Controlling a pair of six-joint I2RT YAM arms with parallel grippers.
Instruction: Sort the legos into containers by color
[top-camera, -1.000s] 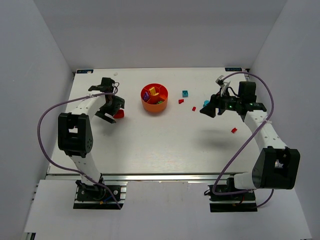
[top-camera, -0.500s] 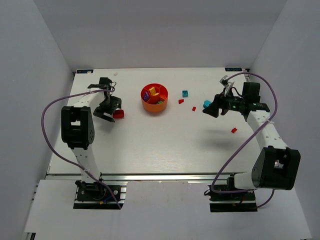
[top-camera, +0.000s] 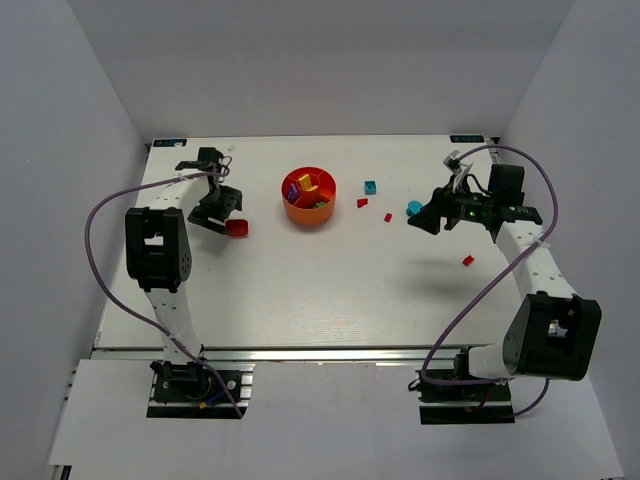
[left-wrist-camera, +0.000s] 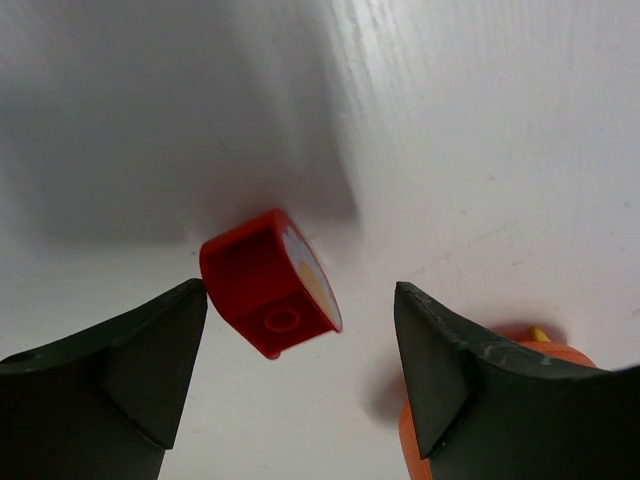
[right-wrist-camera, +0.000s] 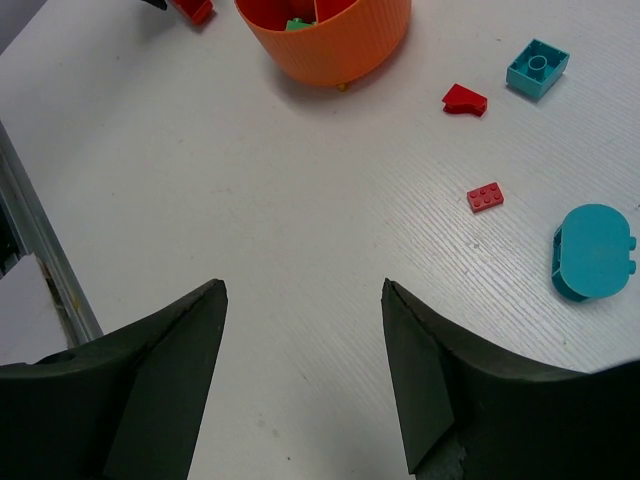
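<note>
The orange-red divided bowl (top-camera: 310, 198) stands at the back middle of the table with several coloured legos inside. It also shows in the right wrist view (right-wrist-camera: 325, 35). A red brick (top-camera: 237, 228) lies on the table left of the bowl. My left gripper (top-camera: 222, 218) is open right over it. In the left wrist view the red brick (left-wrist-camera: 268, 283) lies by the left finger (left-wrist-camera: 150, 350), not held. My right gripper (top-camera: 421, 222) is open and empty above the table. Near it lie a cyan round piece (right-wrist-camera: 592, 252), a cyan brick (right-wrist-camera: 537, 68) and a red plate (right-wrist-camera: 485, 197).
A small red curved piece (right-wrist-camera: 465, 98) lies between the bowl and the cyan brick. Another red piece (top-camera: 467, 260) lies near the right arm. White walls close in the table on three sides. The orange bowl's side (left-wrist-camera: 520, 350) shows behind the left gripper's right finger.
My left arm has shifted slightly and come down a little over the red brick, which has stayed in place. My right gripper has shifted slightly to the right.
</note>
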